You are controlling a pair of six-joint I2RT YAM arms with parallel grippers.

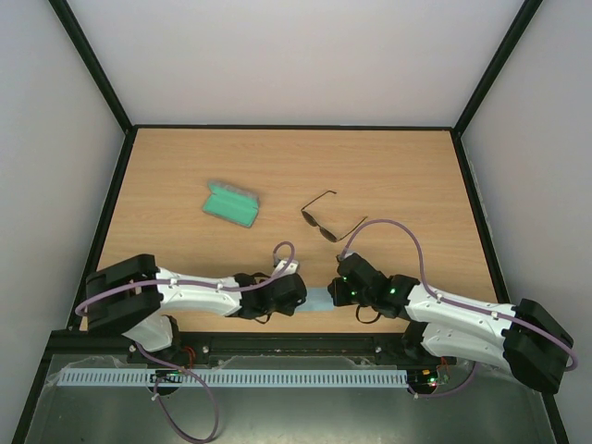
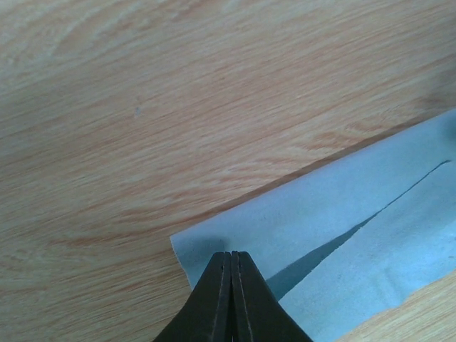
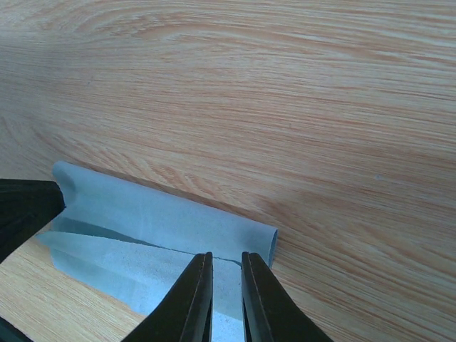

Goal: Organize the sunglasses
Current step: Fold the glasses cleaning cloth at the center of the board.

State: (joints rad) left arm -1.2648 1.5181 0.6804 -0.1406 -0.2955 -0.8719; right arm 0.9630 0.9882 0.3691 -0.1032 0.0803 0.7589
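This is a robotics lab test cell, not a lived-in room. A wood-grain bench (image 1: 185, 166) sits boxed in by plain white walls (image 1: 46, 139) held in black frame struts (image 1: 92, 65). Two white-and-black robot arms, the left arm (image 1: 194, 294) and the right arm (image 1: 462, 319), are bolted at its near edge, trailing purple cables (image 1: 398, 227). A slotted white cable duct (image 1: 277, 377) runs along a metal base (image 1: 277, 421) below them. On the bench lie only staged props: sunglasses (image 1: 326, 220), a green-lined case (image 1: 231, 203) and a pale blue cloth (image 1: 319, 301).
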